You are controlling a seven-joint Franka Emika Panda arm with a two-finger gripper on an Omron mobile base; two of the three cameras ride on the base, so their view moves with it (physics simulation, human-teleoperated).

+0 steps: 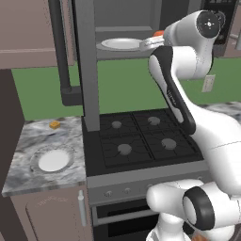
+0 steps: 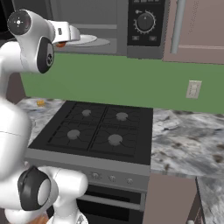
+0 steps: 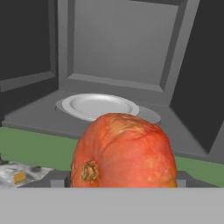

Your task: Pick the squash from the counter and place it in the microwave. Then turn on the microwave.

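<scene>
Before the open microwave (image 3: 118,52), the pincer (image 3: 124,183) pinches a rounded, mottled orange-red squash (image 3: 124,151).

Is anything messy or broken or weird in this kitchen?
Nothing looks spilled or broken. The microwave door hangs wide open, but that fits the job: the gripper holds the squash up at its opening, near the white plate inside. One tiny yellow-orange cube sits loose on the counter.

My arm is raised high and stretched forward, elbow bent, wrist level at the open front edge of the microwave (image 1: 89,56). The gripper (image 1: 157,37) points into the cavity, its fingers closed around the squash (image 3: 124,151).
</scene>
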